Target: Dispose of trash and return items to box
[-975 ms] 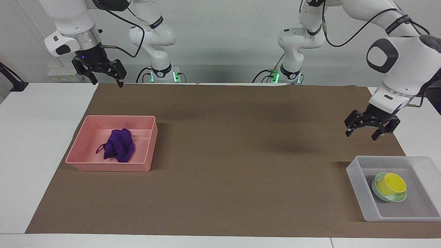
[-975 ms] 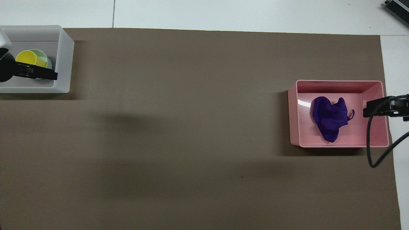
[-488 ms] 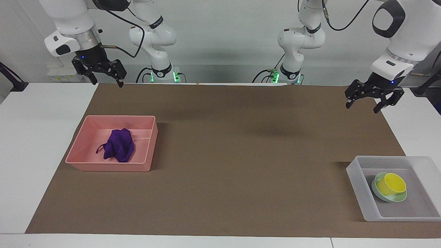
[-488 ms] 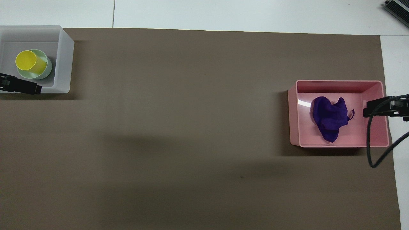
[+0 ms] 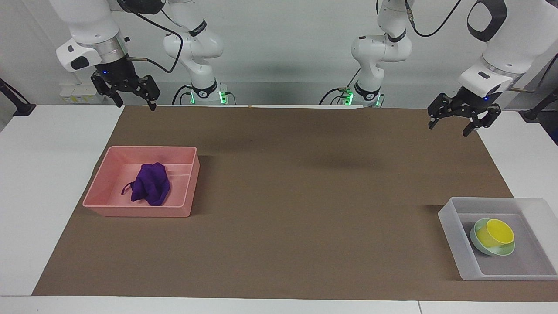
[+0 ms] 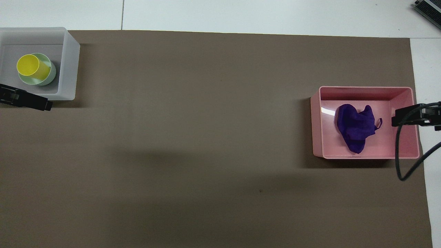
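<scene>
We see the left gripper (image 5: 451, 120) raised over the brown mat (image 5: 279, 196), fingers apart, empty; the right gripper (image 5: 135, 97) waits likewise spread. Yellow cup (image 5: 495, 233) sits in the green bowl (image 5: 478, 244) inside the box (image 5: 453, 237); purple cloth (image 5: 150, 184) lies in the pink bin (image 5: 135, 210).

Mat: a brown mat (image 5: 279, 205) covers most of the white table (image 5: 39, 187), whose bare margins show at both ends.
Bin: a pink rectangular bin (image 5: 107, 192) sits on the mat toward the right arm's end.
Corner: a dark, ribbed object (image 6: 429, 7) pokes in, too cropped to identify.
</scene>
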You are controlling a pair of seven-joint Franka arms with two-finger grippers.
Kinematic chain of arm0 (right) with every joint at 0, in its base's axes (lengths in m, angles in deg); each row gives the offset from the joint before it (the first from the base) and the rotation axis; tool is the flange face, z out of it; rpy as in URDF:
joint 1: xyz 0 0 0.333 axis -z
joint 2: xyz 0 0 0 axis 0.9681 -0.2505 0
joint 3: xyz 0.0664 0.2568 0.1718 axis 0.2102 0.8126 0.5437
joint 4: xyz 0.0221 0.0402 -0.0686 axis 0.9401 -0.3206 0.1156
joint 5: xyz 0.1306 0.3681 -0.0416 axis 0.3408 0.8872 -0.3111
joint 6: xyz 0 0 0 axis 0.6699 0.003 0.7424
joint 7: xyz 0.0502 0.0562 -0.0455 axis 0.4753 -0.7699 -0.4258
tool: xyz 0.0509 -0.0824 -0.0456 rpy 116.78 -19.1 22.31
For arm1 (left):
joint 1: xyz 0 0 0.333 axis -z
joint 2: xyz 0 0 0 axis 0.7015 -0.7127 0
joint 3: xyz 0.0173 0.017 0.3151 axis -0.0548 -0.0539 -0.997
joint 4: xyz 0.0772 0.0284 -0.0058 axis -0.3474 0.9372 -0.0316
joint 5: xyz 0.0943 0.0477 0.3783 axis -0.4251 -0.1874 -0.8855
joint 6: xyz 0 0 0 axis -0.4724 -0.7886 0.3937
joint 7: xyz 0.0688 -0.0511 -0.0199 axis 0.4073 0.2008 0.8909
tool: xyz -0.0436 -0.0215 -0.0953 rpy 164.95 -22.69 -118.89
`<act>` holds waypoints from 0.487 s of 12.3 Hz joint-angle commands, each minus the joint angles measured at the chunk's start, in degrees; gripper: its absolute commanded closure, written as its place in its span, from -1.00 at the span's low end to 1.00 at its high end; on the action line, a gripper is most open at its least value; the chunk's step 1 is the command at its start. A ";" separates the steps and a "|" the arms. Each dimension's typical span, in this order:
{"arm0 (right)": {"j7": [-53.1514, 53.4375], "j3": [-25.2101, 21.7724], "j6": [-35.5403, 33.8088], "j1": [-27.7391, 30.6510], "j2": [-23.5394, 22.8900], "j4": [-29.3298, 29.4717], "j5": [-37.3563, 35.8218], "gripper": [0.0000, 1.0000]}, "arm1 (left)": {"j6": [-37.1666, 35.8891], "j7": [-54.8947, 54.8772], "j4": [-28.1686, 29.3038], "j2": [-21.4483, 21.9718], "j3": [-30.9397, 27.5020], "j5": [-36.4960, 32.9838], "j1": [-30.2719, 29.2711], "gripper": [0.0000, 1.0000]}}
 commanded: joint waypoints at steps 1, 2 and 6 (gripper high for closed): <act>-0.94 0.58 0.63 0.95 0.60 -0.74 0.69 -1.00 | -0.63 1.11 3.51 2.87 -0.43 -1.14 0.25 -1.00; -1.03 0.58 0.54 0.95 0.60 -0.74 0.78 -1.00 | -0.72 0.94 3.86 3.05 -0.52 -1.14 -0.01 -1.00; -1.12 0.58 0.54 0.95 0.60 -0.74 0.87 -1.00 | -1.42 0.93 4.04 3.40 -0.61 -1.66 -0.28 -1.00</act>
